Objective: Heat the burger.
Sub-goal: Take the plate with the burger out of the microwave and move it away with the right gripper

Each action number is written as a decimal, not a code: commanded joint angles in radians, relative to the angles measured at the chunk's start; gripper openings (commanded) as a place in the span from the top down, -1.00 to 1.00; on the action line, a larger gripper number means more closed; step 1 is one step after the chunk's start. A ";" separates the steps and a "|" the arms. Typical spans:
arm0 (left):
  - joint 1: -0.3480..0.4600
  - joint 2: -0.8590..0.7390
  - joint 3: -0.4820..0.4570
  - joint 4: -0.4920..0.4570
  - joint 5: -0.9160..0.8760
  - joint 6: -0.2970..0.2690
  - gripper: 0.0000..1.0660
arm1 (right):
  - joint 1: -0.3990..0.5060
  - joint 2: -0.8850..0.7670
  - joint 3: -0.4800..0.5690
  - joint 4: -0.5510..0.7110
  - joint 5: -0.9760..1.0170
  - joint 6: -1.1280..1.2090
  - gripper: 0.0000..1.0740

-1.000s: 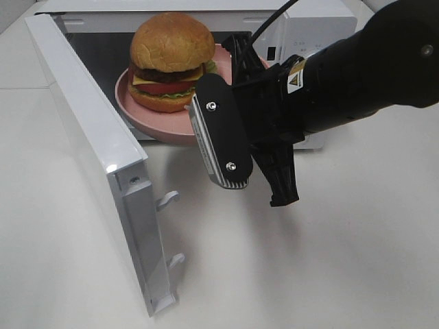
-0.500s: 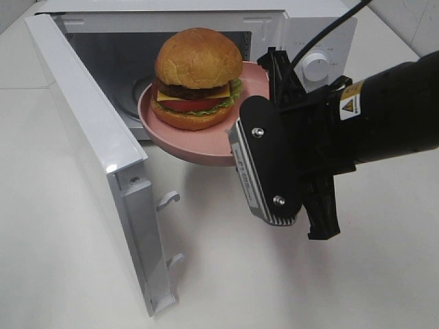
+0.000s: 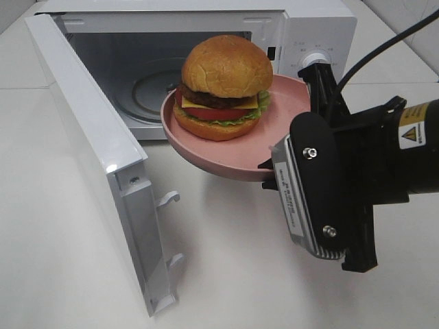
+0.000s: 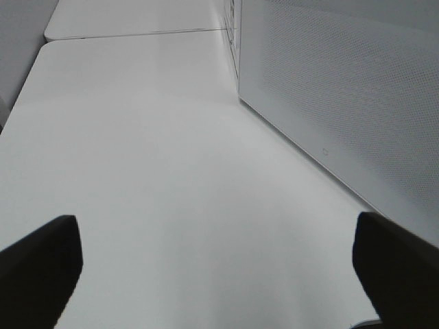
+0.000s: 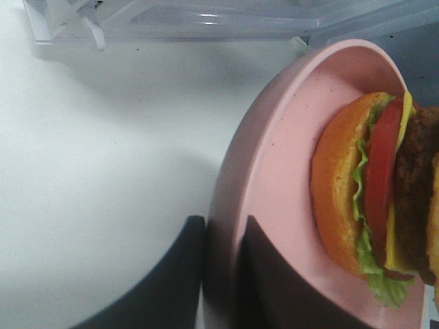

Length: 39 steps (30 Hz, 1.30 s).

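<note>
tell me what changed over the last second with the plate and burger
The right gripper, still clamped on the rim of the pink plate, drew back out of the microwave mouth, toward the right and the near side of the high view. The burger rode along, still upright on the plate, and the turntable inside is now uncovered. Nothing was released. The microwave door stayed open, and the left gripper stayed wide open.

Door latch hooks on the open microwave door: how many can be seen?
2. Both stick out of the door's free edge in the exterior high view: the upper hook just under the top corner, the lower hook near the bottom corner. None looks hidden.
</note>
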 commanded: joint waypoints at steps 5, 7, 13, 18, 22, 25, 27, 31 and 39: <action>-0.002 -0.016 0.001 -0.003 -0.015 -0.005 -0.96 | -0.001 -0.075 0.042 -0.006 -0.043 0.039 0.91; -0.002 -0.016 0.001 -0.003 -0.015 -0.005 -0.96 | -0.001 -0.086 0.052 -0.006 -0.041 0.050 0.91; -0.002 -0.016 0.001 -0.003 -0.015 -0.005 -0.96 | -0.001 -0.098 0.071 -0.011 -0.032 0.060 0.90; -0.002 -0.016 0.001 -0.003 -0.015 -0.005 -0.96 | -0.040 -0.109 0.082 -0.037 -0.036 0.082 0.90; -0.002 -0.016 0.001 -0.003 -0.015 -0.005 -0.96 | -0.091 -0.126 0.082 -0.084 -0.037 0.143 0.90; -0.002 -0.016 0.001 -0.003 -0.015 -0.005 -0.96 | -0.094 -0.144 0.082 -0.089 -0.035 0.152 0.90; -0.002 -0.016 0.001 -0.003 -0.015 -0.005 -0.96 | -0.094 -0.165 0.095 -0.090 -0.032 0.153 0.89; -0.002 -0.016 0.001 -0.003 -0.015 -0.005 -0.96 | -0.094 -0.204 0.128 -0.090 -0.035 0.154 0.89; -0.002 -0.016 0.001 -0.003 -0.015 -0.005 -0.96 | -0.134 -0.308 0.172 -0.119 0.011 0.187 0.89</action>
